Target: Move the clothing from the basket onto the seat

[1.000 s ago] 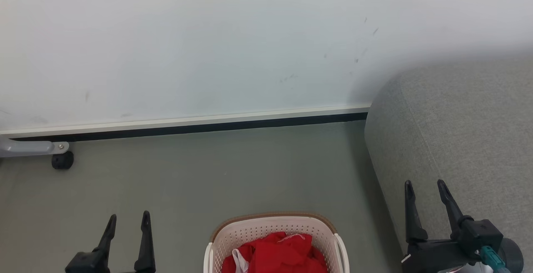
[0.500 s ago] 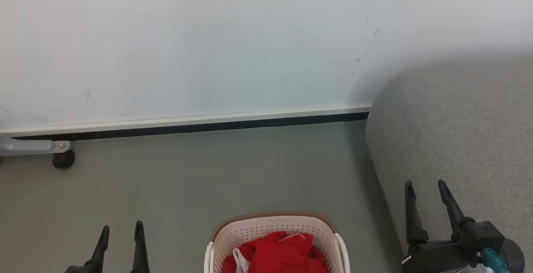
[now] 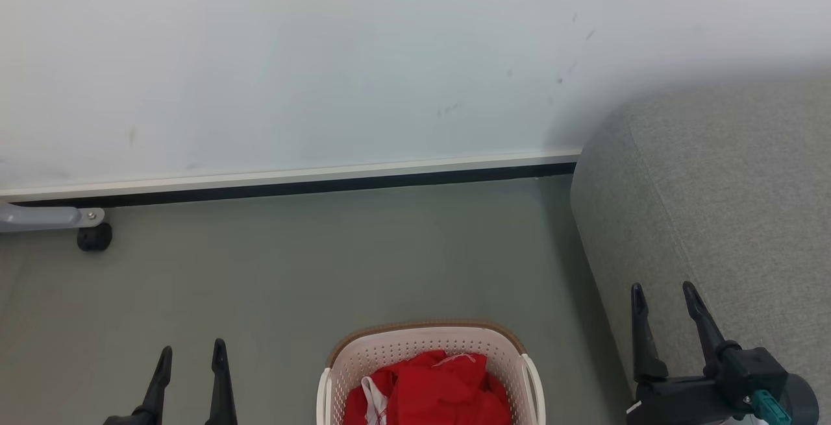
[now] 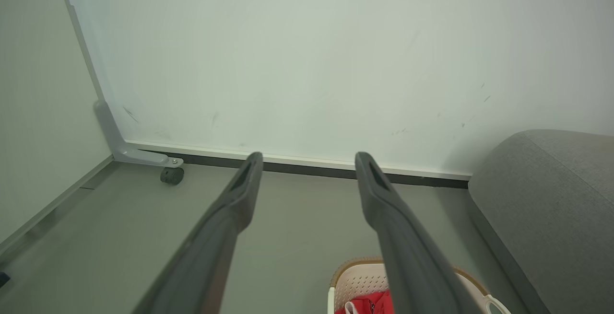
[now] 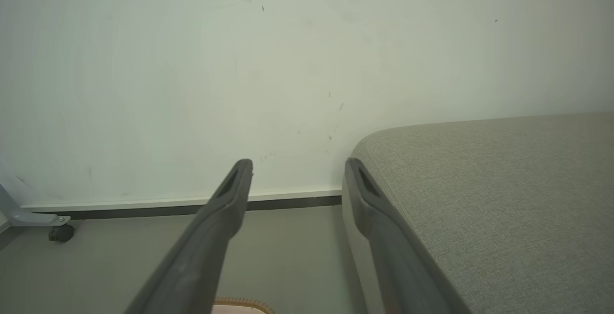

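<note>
Down at the bottom centre of the head view, the basket (image 3: 415, 347) sits on the grey-green floor (image 3: 324, 263), its brown rim and perforated cream wall cut off by the frame's lower edge. Inside it we see the clothing (image 3: 435, 389), a crumpled red heap with a strip of white trim at its left side. At the lower left of the frame we hold our left gripper (image 3: 193, 347) with its 2 dark fingers parted and nothing between them, over bare floor and well apart from the basket. At the lower right, our right gripper (image 3: 663, 287) is likewise spread and empty, its fingertips showing against the front edge of the seat (image 3: 727, 204), whose light grey fabric and rounded corner occupy the right side of the frame. Whether it touches the seat we cannot tell. A pale wall (image 3: 324, 55) runs across the upper half, edged by a white and dark baseboard (image 3: 292, 178). At the far left a black caster (image 3: 95, 238) on a grey bracket (image 3: 45, 217) rests on the floor.
</note>
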### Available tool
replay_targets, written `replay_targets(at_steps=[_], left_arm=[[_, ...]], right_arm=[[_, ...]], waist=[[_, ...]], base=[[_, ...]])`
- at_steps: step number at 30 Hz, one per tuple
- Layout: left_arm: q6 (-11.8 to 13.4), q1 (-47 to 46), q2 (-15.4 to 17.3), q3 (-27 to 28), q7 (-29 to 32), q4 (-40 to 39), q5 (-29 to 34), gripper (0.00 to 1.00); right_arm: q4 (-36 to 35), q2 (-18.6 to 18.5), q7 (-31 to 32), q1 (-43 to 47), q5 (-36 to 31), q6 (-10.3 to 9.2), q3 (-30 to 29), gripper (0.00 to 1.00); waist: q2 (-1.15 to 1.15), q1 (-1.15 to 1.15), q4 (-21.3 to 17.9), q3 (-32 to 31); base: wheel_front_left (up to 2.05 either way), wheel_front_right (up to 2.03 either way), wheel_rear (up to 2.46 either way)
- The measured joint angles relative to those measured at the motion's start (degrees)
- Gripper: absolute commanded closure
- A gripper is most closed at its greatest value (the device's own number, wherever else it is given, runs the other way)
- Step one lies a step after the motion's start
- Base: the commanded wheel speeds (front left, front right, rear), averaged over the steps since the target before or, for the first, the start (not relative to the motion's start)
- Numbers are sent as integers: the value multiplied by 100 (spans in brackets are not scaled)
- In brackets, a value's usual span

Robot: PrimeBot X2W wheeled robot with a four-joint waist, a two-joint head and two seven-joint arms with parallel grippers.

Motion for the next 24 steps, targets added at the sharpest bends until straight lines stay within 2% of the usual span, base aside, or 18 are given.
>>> replay_targets(at_steps=[11,16,24], left_arm=[[0,-36,-11,-188,0,-165,143,0],[-13,-264,1,-352,12,-186,230,0],[-208,-866,15,-760,218,-21,531,0]], right_arm=[[-241,-7,0,-51,-5,1,-1,0],[-335,-12,0,-360,-7,2,-3,0],[-487,-12,0,-927,-31,37,56,0]], waist=[[0,0,-60,414],[0,0,-95,736],[1,1,-199,1346]], base=[[0,0,0],[0,0,0],[0,0,0]])
